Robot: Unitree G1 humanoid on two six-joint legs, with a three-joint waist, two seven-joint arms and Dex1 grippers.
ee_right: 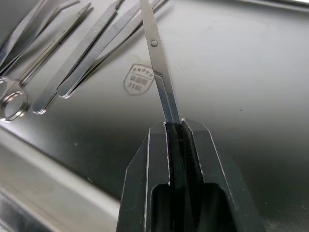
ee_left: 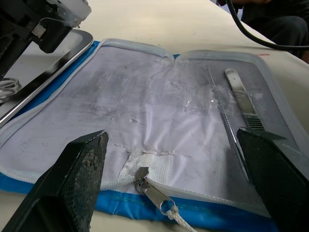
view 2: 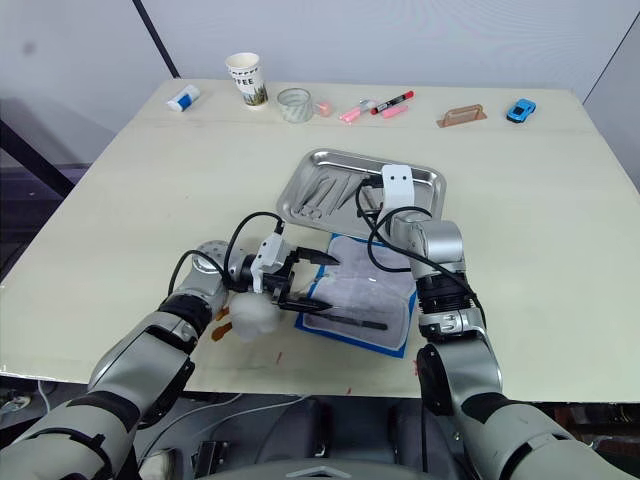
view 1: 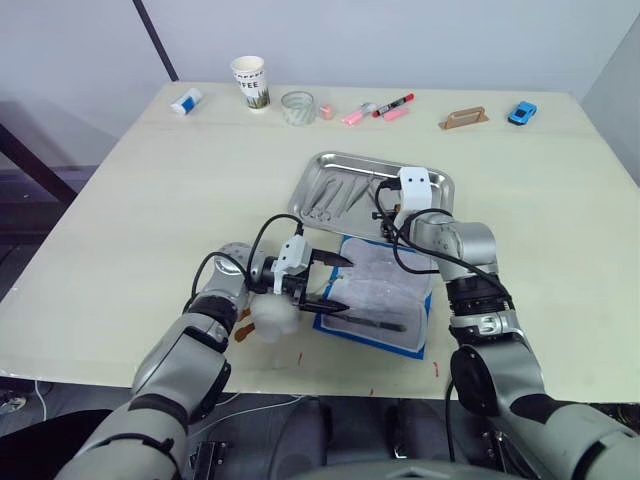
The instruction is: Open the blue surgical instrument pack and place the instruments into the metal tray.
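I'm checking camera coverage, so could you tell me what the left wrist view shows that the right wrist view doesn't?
Left wrist view: the opened blue surgical instrument pack, its zipper pull, and two metal instruments left on the pale lining. Right wrist view: the right gripper shut on a pair of scissors, with forceps and tweezers lying beside a stamped crest. Both share the metal tray.

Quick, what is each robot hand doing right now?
Left gripper: open, holding nothing, over the blue surgical instrument pack.
Right gripper: shut on scissors above the metal tray.
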